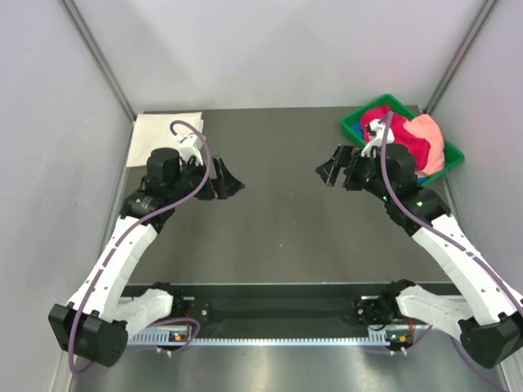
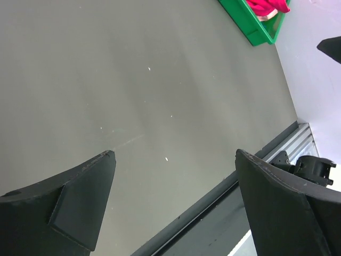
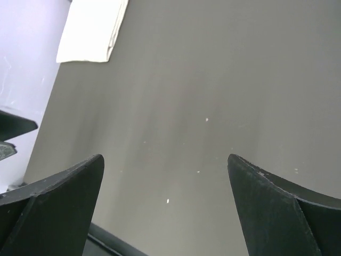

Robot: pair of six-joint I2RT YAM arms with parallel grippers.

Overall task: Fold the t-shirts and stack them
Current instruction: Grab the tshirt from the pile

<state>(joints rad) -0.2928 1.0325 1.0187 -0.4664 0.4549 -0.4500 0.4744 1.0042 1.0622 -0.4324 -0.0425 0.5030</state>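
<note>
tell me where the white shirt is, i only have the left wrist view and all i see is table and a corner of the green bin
Observer: The white shirt lies folded at the far left corner of the table, outside your view.
Operator: what's in the bin besides the red cloth
Observer: A pink shirt is bunched up against the red shirt, on the right side of the green bin.
Operator: is the right tool holding anything
Observer: No, the right tool is open and empty, above the table just left of the bin.
</note>
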